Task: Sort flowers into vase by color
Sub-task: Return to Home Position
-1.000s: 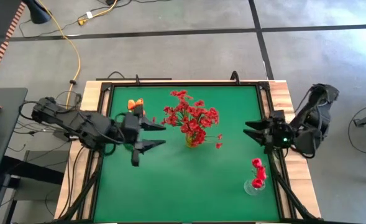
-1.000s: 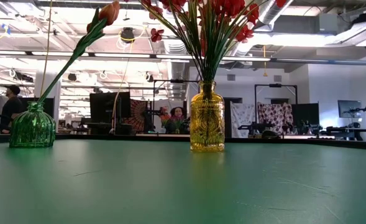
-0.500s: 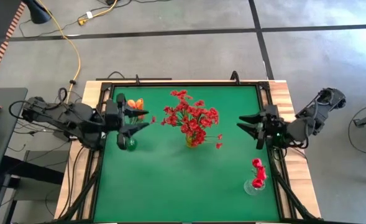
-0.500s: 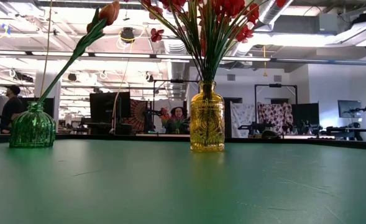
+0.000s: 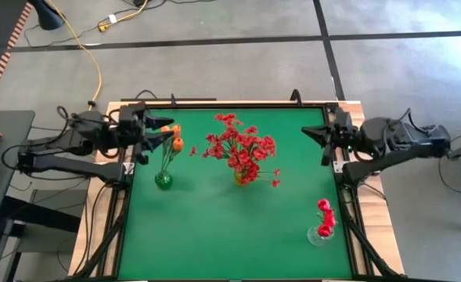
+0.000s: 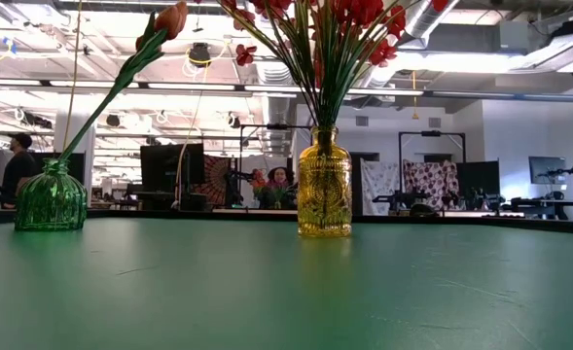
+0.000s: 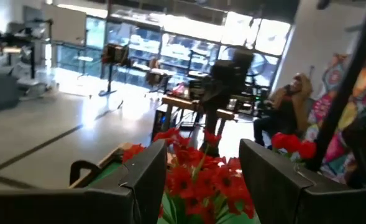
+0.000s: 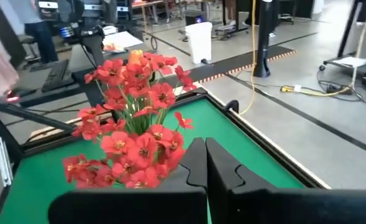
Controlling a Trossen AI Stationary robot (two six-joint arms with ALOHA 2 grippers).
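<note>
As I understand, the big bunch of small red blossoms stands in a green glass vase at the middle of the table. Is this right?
Not quite. The big bunch of small red blossoms stands in a yellow glass vase at the middle of the table, as the low view shows. The green glass vase stands apart from it and holds the orange tulips.

Orange tulips [image 5: 178,143], small red blossoms [image 5: 242,149] and red-pink buds [image 5: 325,211] stand well apart.
</note>
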